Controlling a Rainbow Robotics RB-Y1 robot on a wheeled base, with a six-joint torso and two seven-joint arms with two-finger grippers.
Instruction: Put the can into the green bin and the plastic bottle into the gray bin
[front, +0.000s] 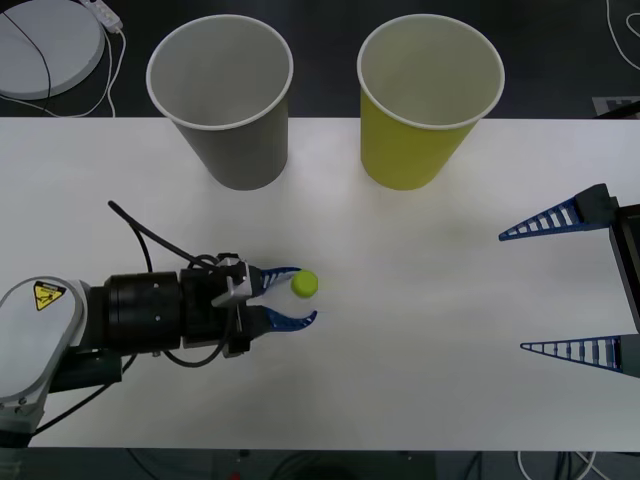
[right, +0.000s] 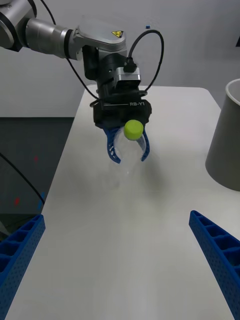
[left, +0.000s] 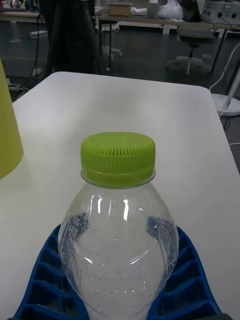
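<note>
Plastic bottle (left: 118, 220), upright well short of the gray bin (front: 222, 100), is pinched by the left gripper (front: 288, 297) around its slick, rounded body and could be squeezed out when lifted.

You are getting bright, even overhead light that is washing the white worktop (front: 400, 350) nearly featureless. Soft, faint shadows are lying under the left hand (right: 127, 150) and beside the gray bin (front: 222, 95). Small highlights are glinting on the plastic bottle (left: 119, 235); the room behind it is staying dim.
</note>
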